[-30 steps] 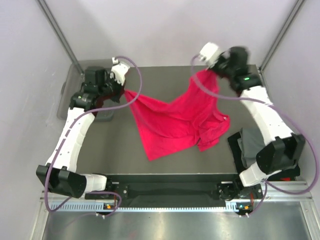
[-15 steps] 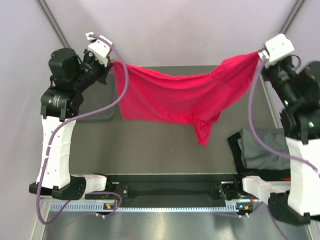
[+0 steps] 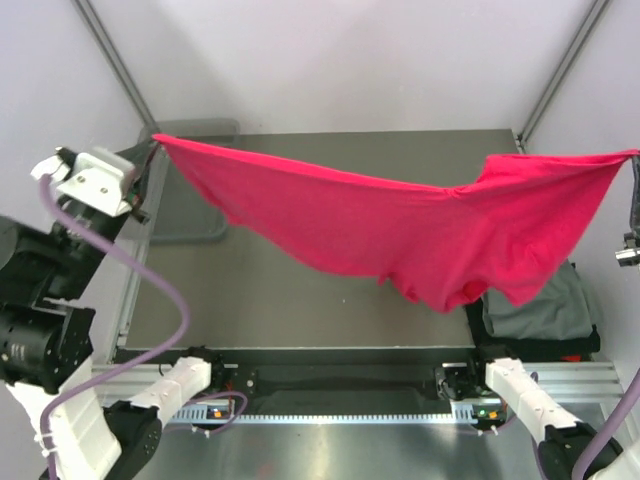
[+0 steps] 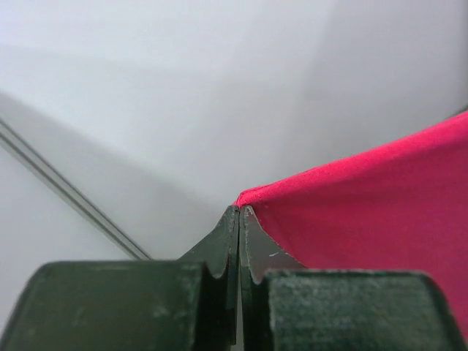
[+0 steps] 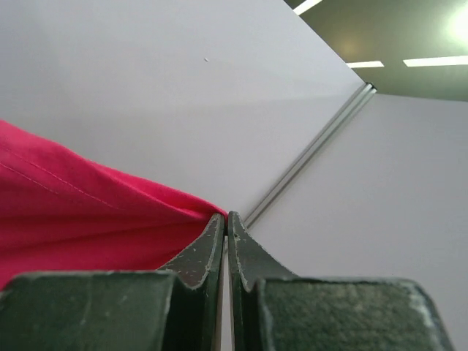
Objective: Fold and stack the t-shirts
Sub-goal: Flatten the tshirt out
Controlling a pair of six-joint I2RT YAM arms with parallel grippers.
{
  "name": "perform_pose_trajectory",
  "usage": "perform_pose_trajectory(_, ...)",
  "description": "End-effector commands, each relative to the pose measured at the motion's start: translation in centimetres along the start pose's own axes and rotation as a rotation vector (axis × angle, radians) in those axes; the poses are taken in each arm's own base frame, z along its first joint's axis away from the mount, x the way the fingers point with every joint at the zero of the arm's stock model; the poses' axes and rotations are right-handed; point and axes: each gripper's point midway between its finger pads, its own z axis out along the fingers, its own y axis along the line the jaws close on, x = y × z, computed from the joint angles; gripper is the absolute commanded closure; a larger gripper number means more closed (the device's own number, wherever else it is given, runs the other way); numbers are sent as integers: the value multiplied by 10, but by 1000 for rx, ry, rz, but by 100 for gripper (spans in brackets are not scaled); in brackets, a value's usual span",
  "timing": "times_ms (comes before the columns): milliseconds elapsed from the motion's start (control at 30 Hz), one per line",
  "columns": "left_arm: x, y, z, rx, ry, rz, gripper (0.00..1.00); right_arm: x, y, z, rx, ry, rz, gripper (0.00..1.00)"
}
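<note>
The red shirt now hangs stretched above the table instead of crumpled on it, my left gripper and right gripper each clenched on 1 corner, ready to lay flat.

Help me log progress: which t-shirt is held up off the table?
The red t-shirt, stretched between the left hand and right hand; the dark grey shirts lie at the right of the table.

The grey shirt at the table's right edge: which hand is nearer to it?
Right. The right hand holds the red shirt's corner on the grey shirt's side; the left hand holds the other corner across the table.
</note>
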Motion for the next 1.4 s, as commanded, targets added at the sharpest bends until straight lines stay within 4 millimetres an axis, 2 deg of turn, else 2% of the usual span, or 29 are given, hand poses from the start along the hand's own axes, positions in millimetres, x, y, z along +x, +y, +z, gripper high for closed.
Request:
perform_pose_trajectory(0, -9, 22, 6, -84, -11, 63, 100, 15, -4, 9, 14, 59, -68, 100)
perform_pose_trajectory(67, -2, 27, 19, -84, 22, 81, 100, 21, -4, 23, 16, 65, -89, 100)
perform_pose_trajectory(100, 4, 28, 25, -86, 40, 84, 100, 35, 5, 38, -9, 93, -87, 100)
perform_pose_trajectory(167, 29, 27, 45, -72, 101, 91, 100, 45, 12, 59, -28, 99, -92, 100)
perform_pose_trajectory(200, 37, 27, 53, -69, 117, 92, 100, 68, 27, 79, -69, 141, -86, 100)
perform_pose_trajectory(267, 73, 20, 73, -47, 192, 85, 100, 84, 33, 103, -70, 150, -114, 100)
perform_pose_trajectory(300, 83, 18, 79, -42, 205, 85, 100, 113, 52, 123, -117, 200, -121, 100)
perform_pose_trajectory(333, 112, 9, 89, -9, 264, 78, 100, 119, 55, 136, -112, 193, -134, 100)
perform_pose_trajectory(367, 125, 4, 94, 9, 288, 76, 100, 132, 62, 146, -129, 209, -153, 100)
perform_pose_trajectory(400, 139, -1, 99, 24, 310, 69, 100, 158, 79, 163, -172, 253, -155, 100)
perform_pose_trajectory(433, 168, -13, 108, 58, 363, 56, 100, 168, 84, 173, -178, 259, -162, 100)
perform_pose_trajectory(467, 181, -19, 113, 78, 383, 47, 100, 181, 92, 180, -195, 278, -161, 100)
perform_pose_trajectory(500, 196, -24, 116, 89, 406, 41, 100, 208, 111, 193, -239, 322, -153, 100)
perform_pose_trajectory(567, 240, -40, 129, 128, 470, 26, 100, 235, 127, 206, -262, 349, -152, 100)
perform_pose_trajectory(600, 275, -53, 134, 160, 538, 14, 100, 268, 152, 211, -310, 402, -145, 100)
perform_pose_trajectory(633, 285, -53, 145, 148, 527, 26, 100, 280, 158, 217, -304, 412, -152, 100)
perform_pose_trajectory(667, 300, -55, 150, 149, 541, 29, 100, 311, 181, 219, -348, 462, -143, 100)
perform_pose_trajectory(733, 341, -66, 167, 168, 589, 30, 100, 332, 190, 226, -329, 491, -136, 100)
perform_pose_trajectory(800, 352, -68, 184, 177, 585, 15, 100, 351, 198, 237, -317, 523, -127, 100)
perform_pose_trajectory(867, 344, -70, 206, 197, 549, -39, 100, 355, 186, 247, -259, 540, -107, 100)
perform_pose_trajectory(967, 305, -68, 224, 191, 474, -87, 100, 326, 154, 265, -179, 504, -70, 100)
perform_pose_trajectory(1067, 254, -62, 223, 177, 390, -106, 100, 273, 116, 266, -120, 431, -46, 100)
perform_pose_trajectory(1100, 227, -53, 217, 153, 349, -121, 100, 253, 102, 262, -104, 405, -41, 100)
perform_pose_trajectory(1167, 199, -43, 208, 133, 313, -127, 100, 213, 79, 246, -68, 347, -10, 100)
perform_pose_trajectory(1200, 171, -34, 196, 120, 275, -122, 100, 204, 75, 234, -67, 348, 3, 100)
perform_pose_trajectory(1233, 159, -31, 189, 118, 264, -118, 100, 187, 74, 226, -84, 311, 33, 100)
perform_pose_trajectory(1267, 146, -27, 181, 114, 245, -116, 100, 161, 59, 207, -54, 270, 42, 100)
perform_pose_trajectory(1300, 118, -18, 167, 93, 195, -101, 100, 157, 60, 194, -65, 277, 60, 100)
perform_pose_trajectory(1367, 102, -15, 148, 89, 184, -97, 100, 127, 49, 157, -45, 227, 78, 100)
